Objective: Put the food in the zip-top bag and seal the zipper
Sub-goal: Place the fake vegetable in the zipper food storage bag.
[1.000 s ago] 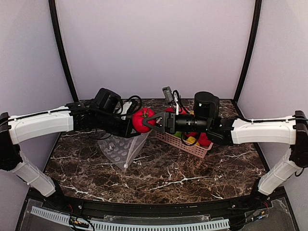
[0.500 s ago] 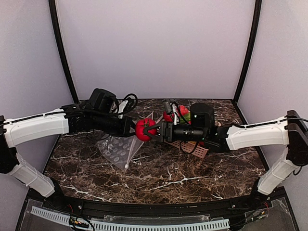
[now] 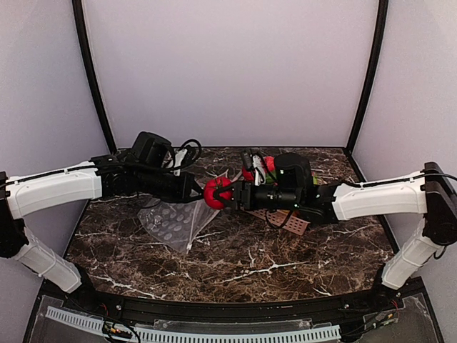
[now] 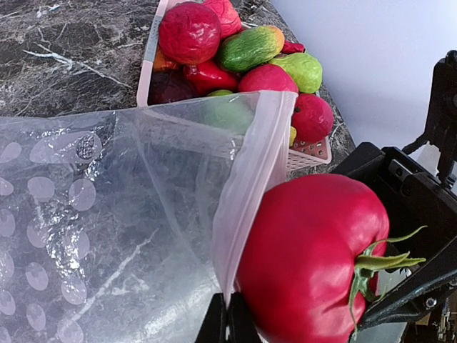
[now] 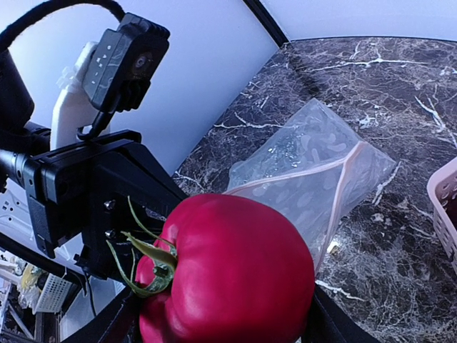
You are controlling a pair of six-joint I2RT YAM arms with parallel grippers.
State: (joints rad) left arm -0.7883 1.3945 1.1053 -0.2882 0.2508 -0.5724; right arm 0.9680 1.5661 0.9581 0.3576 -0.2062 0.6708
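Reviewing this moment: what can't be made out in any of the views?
- Top view: whether the tomato is inside the zip-top bag mouth; too small, arms crowd it.
- Left wrist view: left gripper cut off by the bottom edge; only its tips on the zipper show.
- Right wrist view: the tomato hides the right gripper fingertips.
- Left wrist view: the bag hides the basket near side.
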